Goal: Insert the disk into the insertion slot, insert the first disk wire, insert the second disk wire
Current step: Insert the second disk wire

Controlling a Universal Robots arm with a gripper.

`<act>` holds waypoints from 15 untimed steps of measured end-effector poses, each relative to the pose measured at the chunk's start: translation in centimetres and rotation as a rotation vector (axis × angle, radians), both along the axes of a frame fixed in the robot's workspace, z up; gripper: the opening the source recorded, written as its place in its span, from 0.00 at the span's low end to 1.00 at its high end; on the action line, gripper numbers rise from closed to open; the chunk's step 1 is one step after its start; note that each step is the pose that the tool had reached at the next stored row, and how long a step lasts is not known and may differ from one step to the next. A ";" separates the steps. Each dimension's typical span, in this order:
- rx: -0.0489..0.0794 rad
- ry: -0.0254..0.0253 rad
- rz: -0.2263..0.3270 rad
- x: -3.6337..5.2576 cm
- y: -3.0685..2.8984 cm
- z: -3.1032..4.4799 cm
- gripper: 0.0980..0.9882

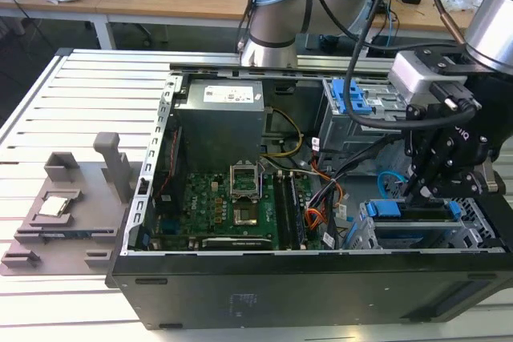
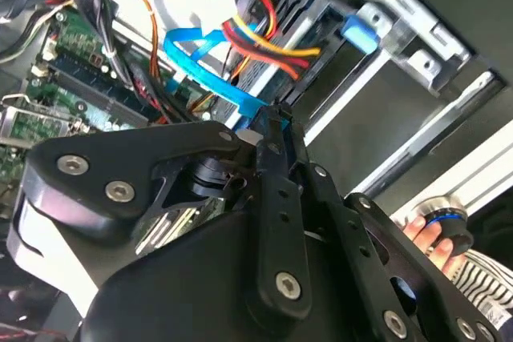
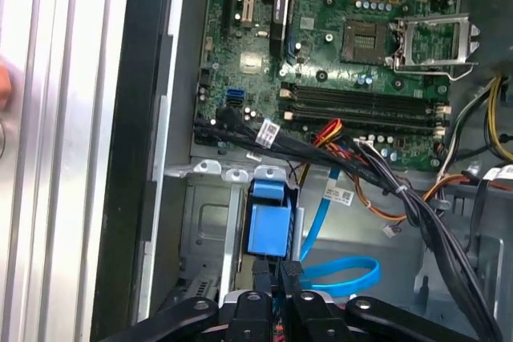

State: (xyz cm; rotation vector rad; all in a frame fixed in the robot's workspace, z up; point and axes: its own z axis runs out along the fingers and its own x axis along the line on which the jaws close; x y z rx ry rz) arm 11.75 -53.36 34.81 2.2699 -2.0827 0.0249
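A green motherboard (image 1: 232,202) lies in the open computer case (image 1: 321,286), beside what looks like a grey fixture (image 1: 68,210).

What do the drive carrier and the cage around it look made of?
The disk's blue carrier looks like moulded plastic: bright, uniform colour, soft sheen. The insertion slot looks like bare sheet metal: dull silver, folded tabs, stamped holes. Neither is certain from looks alone.
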 end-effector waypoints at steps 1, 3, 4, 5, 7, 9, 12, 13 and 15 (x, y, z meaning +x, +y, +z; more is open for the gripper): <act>0.000 0.0000 -0.001 0.26 0.01 -0.09 0.07; 0.000 0.0000 -0.002 0.36 0.00 -0.28 0.07; 0.000 0.0000 -0.002 0.43 0.00 -0.37 0.07; -0.001 0.0000 -0.002 0.48 0.00 -0.40 0.07; 0.000 0.0001 -0.002 0.53 0.02 -0.44 0.07; 0.000 0.0001 -0.002 0.60 0.02 -0.45 0.07; 0.002 0.0000 -0.002 0.61 0.02 -0.47 0.07; 0.002 0.0000 -0.002 0.61 0.02 -0.46 0.07; 0.003 -0.0006 -0.002 0.61 0.03 -0.40 0.07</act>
